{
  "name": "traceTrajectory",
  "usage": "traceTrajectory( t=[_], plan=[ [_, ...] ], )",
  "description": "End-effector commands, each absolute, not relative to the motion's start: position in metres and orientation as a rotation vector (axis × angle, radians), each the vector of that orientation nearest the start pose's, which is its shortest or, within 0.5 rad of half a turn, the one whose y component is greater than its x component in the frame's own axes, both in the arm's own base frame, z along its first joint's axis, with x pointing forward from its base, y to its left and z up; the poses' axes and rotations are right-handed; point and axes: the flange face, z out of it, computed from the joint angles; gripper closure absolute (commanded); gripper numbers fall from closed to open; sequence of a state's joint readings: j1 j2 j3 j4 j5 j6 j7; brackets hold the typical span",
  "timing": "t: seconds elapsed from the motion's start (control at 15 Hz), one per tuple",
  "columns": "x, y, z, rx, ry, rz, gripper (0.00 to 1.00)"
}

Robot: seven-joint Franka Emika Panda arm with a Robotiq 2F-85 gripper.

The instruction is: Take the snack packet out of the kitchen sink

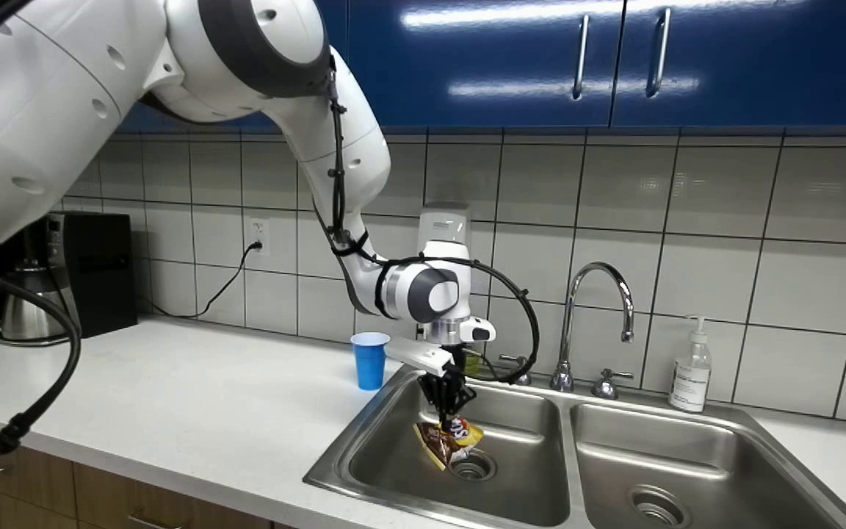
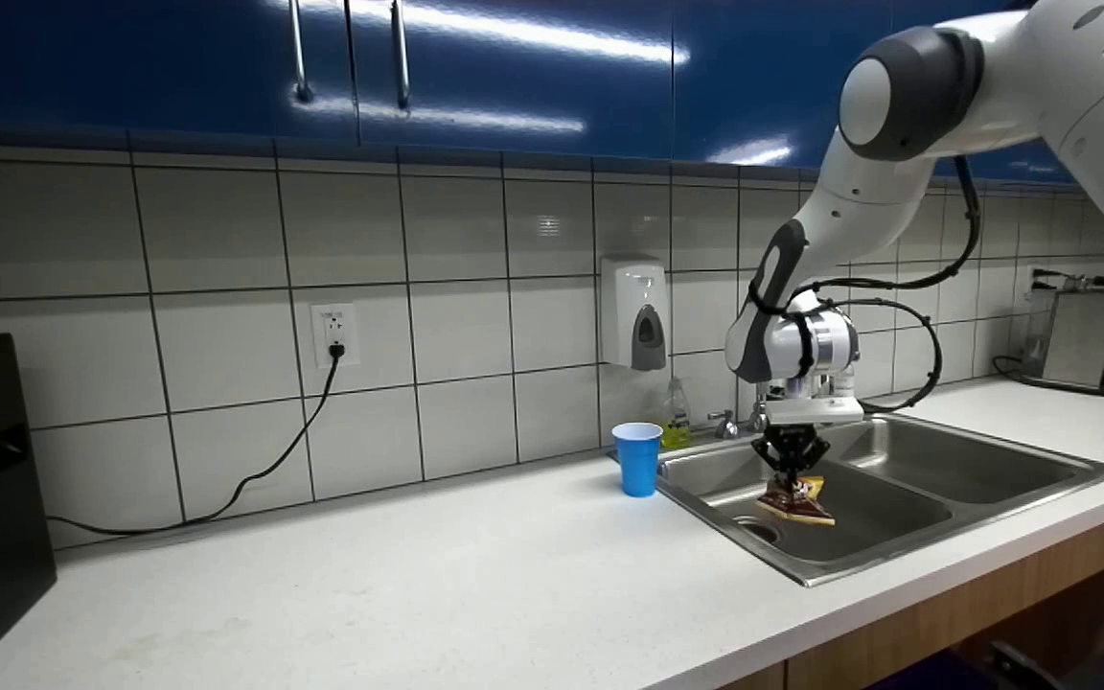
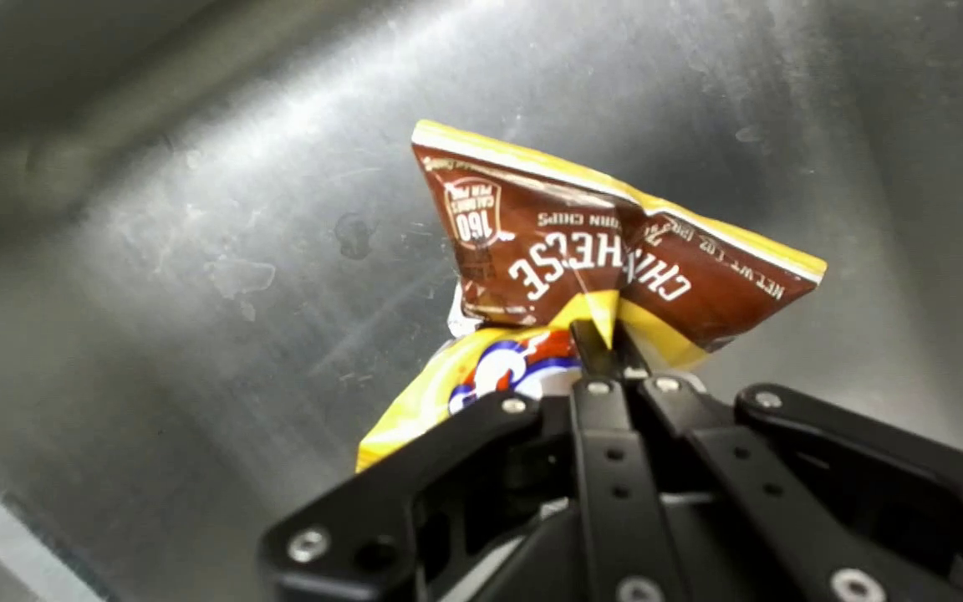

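Observation:
The snack packet (image 1: 434, 443) is brown, yellow and red. It is in the left basin of the stainless steel kitchen sink (image 1: 568, 470) in an exterior view, near the round drain. It also shows in an exterior view (image 2: 794, 505) and in the wrist view (image 3: 548, 234), pinched and folded at its middle. My gripper (image 3: 611, 351) points down and is shut on the packet, with a yellow fold between the fingertips. The gripper also shows in both exterior views (image 1: 446, 420) (image 2: 792, 477). I cannot tell whether the packet touches the basin floor.
A blue cup (image 1: 370, 364) stands on the white counter (image 1: 195, 397) beside the sink's corner. The chrome faucet (image 1: 570, 323) and its handles rise behind the basins. A soap bottle (image 1: 691, 371) stands at the back right. A wall dispenser (image 2: 634, 311) hangs behind the arm.

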State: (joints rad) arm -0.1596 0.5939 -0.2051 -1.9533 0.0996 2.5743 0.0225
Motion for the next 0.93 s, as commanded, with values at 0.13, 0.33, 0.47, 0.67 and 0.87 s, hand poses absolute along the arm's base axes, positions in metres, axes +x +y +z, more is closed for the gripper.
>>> traceTrajectory(
  t=[0.13, 0.33, 0.47, 0.67, 0.87],
  plan=[
    [0.532, -0.197, 0.267, -3.131, 0.615, -0.022, 1.0],
    [0.508, -0.184, 0.294, -3.149, 0.553, 0.032, 1.0],
    [0.495, -0.169, 0.301, -3.165, 0.493, 0.077, 1.0],
    [0.479, -0.14, 0.302, -3.188, 0.384, 0.122, 1.0],
    [0.471, -0.106, 0.298, -3.203, 0.269, 0.13, 1.0]
  ],
)
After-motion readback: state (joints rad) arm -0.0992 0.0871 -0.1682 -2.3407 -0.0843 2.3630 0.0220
